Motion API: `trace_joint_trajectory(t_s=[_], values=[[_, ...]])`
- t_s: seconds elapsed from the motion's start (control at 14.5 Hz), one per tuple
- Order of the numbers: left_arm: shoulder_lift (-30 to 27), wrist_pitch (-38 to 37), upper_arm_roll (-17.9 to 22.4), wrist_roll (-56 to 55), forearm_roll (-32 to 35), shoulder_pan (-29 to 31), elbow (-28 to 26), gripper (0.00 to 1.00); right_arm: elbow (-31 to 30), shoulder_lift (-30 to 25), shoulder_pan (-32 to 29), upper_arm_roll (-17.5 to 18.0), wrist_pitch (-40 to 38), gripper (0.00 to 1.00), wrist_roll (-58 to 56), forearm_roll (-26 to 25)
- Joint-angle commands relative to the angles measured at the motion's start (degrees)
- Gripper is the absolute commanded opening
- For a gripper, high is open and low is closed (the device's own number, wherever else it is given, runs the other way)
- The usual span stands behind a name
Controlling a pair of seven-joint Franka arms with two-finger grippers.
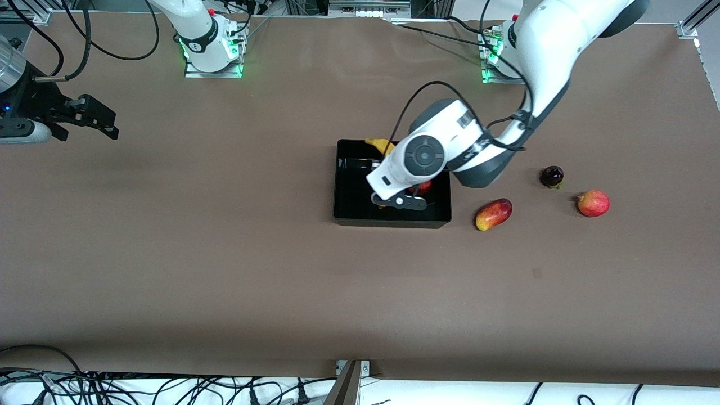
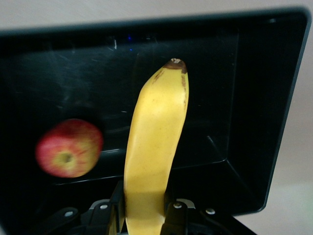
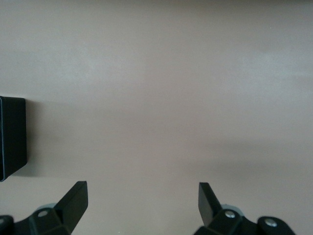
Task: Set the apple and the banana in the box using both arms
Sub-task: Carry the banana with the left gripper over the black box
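Currently your left end effector (image 2: 144,215) is over the box (image 1: 349,216), clamped on the banana (image 2: 155,156). You can see it in the left wrist view: fingers (image 2: 175,218) pinch the banana's lower end, dark tip pointing toward the box's wall. In the front view only the banana's yellow end (image 1: 382,146) pokes out from under the left arm's wrist, at the box edge nearer the robot bases.

Apple (image 2: 68,148) sits on the box floor, beside the banana, not touching it as far as you can tell. Front view shows just a red sliver of it (image 1: 424,187) under the left arm.

Your right end effector (image 1: 93,119) hangs over bare tabletop (image 1: 225,270) toward the right arm's end, well apart from the box. Fingers (image 3: 73,200) spread wide, nothing between them. The right arm waits. One box corner (image 3: 12,137) shows at the edge of the right wrist view.

Box sits mid-tabletop, open top, glossy black.

Other fruit lies on the tabletop toward the left arm's end: oblong red-yellow fruit (image 1: 494,214) just beside the box, dark round fruit (image 1: 552,176) farther from the front camera, pink-red round fruit (image 1: 593,203) nearest the left arm's end. All three outside the box, apart from each other.
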Motion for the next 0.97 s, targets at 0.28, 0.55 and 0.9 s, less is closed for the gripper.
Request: trace_joint_trajectory(t_s=[0.28, 0.55, 0.9], values=[[2.40, 8.69, 9.79, 0.29, -0.71, -9.92, -0.78, 0.00, 1.21, 0.29, -0.59, 0.81, -0.35, 1.00, 0.49, -0.25], [2.75, 10.45, 11.39, 0.37, -0.80, -11.25, -0.61, 0.99, 1.21, 0.29, -0.59, 0.81, -0.35, 1.00, 0.49, -0.25], [-2.68, 3.01, 11.12, 0.37, -0.89, -8.19, 1.05, 1.00, 1.21, 0.29, -0.59, 0.81, -0.35, 1.00, 0.49, -0.25]])
